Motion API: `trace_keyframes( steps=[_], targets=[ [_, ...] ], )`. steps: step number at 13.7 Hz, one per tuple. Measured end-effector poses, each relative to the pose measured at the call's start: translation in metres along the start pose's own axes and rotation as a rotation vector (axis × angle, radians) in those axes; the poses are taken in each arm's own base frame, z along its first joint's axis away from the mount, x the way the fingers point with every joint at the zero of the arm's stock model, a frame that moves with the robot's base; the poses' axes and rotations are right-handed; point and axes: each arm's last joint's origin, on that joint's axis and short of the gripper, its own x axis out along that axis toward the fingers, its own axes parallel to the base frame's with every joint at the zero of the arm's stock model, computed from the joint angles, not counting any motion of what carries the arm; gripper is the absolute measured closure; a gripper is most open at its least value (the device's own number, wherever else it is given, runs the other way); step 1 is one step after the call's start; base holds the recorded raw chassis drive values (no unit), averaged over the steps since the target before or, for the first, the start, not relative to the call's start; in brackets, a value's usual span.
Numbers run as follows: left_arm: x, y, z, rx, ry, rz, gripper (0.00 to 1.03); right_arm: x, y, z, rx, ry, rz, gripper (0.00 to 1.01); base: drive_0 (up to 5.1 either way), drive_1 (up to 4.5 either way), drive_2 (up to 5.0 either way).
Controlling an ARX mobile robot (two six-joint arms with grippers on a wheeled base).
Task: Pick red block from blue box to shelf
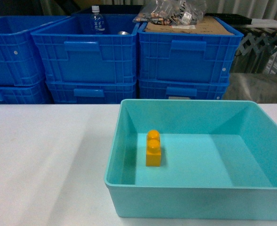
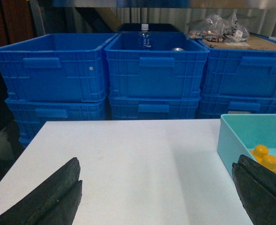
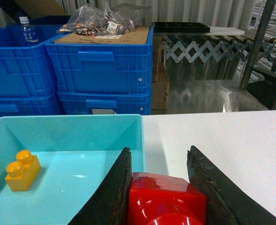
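**Trainee:** Where is the red block [image 3: 168, 199] at this moment?

**Operator:** Right wrist view: it sits pinched between the two dark fingers [image 3: 111, 197] of my right end effector [image 3: 164, 187], above the right-hand rim of the blue box [image 3: 140, 136], partly over the white worktop [image 3: 222, 136]. The head view shows neither arm, and only an orange-yellow brick [image 1: 153, 148] stands on the floor of the blue box [image 1: 185, 106]. So I judge the block already lifted out.

**Trainee:** And the left arm?

**Operator:** Left wrist view: my left end effector [image 2: 161, 197] is spread wide and empty above the worktop [image 2: 128, 159], just left of the blue box [image 2: 227, 140].

**Trainee:** How do you do the carry well?

**Operator:** I keep the pinch firm, since the block is glossy and could slip. I lift clear of the rim before swinging away, and keep the left arm parked. Steel uprights [image 3: 257, 42] show at the far right of the right wrist view; I take them for the shelf, though no tier is plainly visible, so I would sight the tier before lowering.

**Trainee:** Which way does the block point?

**Operator:** A rounded bulge on its near face, at the frame's bottom edge, looks like the stud, so it seems turned toward the wrist camera. The block is roughly cubic, so no long axis stands out; the fingers press its left and right faces.
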Motion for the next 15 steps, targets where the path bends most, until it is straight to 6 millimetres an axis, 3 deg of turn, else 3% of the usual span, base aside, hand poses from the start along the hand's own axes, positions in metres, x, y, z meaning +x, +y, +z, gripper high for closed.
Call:
trace_keyframes(
  steps=[15],
  targets=[
    [0.0,0.0,0.0,0.0,0.0,0.0,0.05,-0.027,0.0,0.003,0.0,-0.012,0.0,0.72,0.0,0.0,0.0]
  ],
)
